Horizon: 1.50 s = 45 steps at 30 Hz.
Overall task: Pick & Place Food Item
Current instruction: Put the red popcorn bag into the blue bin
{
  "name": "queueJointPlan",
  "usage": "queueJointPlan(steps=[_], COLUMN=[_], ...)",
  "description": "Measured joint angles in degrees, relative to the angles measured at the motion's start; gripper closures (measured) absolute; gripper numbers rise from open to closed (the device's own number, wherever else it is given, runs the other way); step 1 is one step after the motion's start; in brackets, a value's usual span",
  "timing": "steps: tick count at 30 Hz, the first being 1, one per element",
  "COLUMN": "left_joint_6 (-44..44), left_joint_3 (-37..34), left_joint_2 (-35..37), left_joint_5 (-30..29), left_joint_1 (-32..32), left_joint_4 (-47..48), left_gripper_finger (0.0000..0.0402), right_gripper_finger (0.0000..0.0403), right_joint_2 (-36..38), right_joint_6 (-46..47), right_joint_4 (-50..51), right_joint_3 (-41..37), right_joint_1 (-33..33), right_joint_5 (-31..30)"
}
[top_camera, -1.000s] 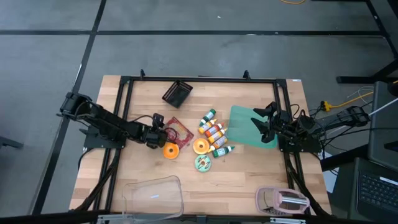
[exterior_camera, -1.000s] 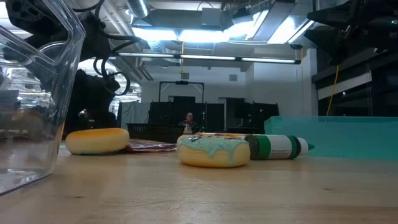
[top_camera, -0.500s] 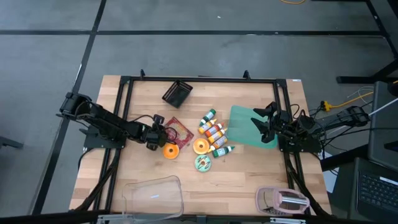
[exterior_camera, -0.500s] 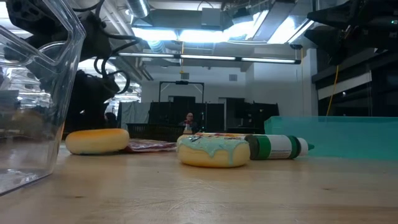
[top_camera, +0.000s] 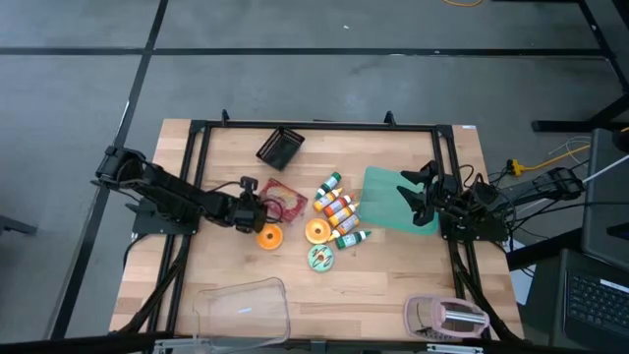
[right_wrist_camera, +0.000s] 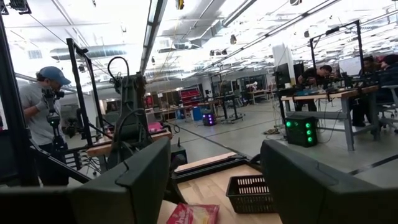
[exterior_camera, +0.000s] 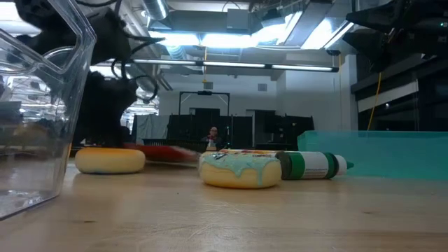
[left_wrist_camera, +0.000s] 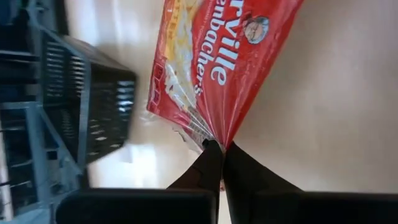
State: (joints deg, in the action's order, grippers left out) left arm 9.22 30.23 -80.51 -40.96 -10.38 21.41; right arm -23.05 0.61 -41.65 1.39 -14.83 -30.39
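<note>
Left arm: reaches from the desk's left edge toward the middle, stretched low across the wood.
Left gripper (top_camera: 257,206): at the end of that reach, fingers (left_wrist_camera: 211,163) pressed together into a narrow point, pinching the corner of a red packet (left_wrist_camera: 217,68).
Left wrist: turned so the fingers slant down toward the desk.
Right arm: sits at the desk's right edge, folded back on itself, waiting.
Right gripper (top_camera: 413,194): raised clear of the desk, pointing toward the middle, its two fingers (right_wrist_camera: 140,180) spread wide apart with nothing between them.
</note>
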Motion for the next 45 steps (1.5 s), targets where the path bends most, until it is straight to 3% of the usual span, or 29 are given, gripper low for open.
queueJointPlan(steps=[10, 15, 20, 26, 29, 31, 37, 42, 45], left_joint_6=[6.28, 10.77, 15.62, 17.52, 16.66, 15.89, 16.47, 16.5, 16.77], left_joint_3=[11.77, 20.3, 28.51, 34.99, 36.66, 36.71, 36.72, 36.73, 36.73], left_joint_2=[0.04, 0.11, 0.11, 0.2, 0.2, 0.19, 0.17, 0.17, 0.17], left_joint_5=[-3.76, 1.2, 8.64, 16.27, 19.44, 22.11, 22.72, 22.7, 22.63], left_joint_1=[0.13, 2.11, 6.27, 12.8, 16.02, 17.72, 18.69, 18.68, 18.67], left_joint_4=[1.68, 1.55, 1.04, 7.86, 13.98, 15.94, 16.45, 16.19, 16.08], left_gripper_finger=[0.04, 0.04, 0.04, 0.04, 0.04, 0.04, 0.04, 0.04, 0.04], right_gripper_finger=[0.0158, 0.0158, 0.0158, 0.0158, 0.0158, 0.0158, 0.0158, 0.0158, 0.0158], right_joint_2=[-0.02, -2.22, -10.88, -23.35, -29.7, -34.05, -45.37, -50.35, -51.7], right_joint_6=[-2.26, -4.07, -6.61, -25.06, -33.87, -34.94, -32.53, -31.12, -31.06], right_joint_4=[-0.12, 10.18, 23.03, 26.2, 34.84, 41.93, 55.6, 56.71, 56.74], right_joint_3=[1.01, 7.6, 17.25, 28.43, 35.81, 41.02, 51.85, 55.43, 56.09], right_joint_1=[0.0, 0.0, 0.02, -1.31, -2.21, -2.29, -2.27, -2.02, -1.88], right_joint_5=[0.24, 0.82, -4.65, -12.22, -16.98, -18.53, -18.02, -11.19, -10.6])
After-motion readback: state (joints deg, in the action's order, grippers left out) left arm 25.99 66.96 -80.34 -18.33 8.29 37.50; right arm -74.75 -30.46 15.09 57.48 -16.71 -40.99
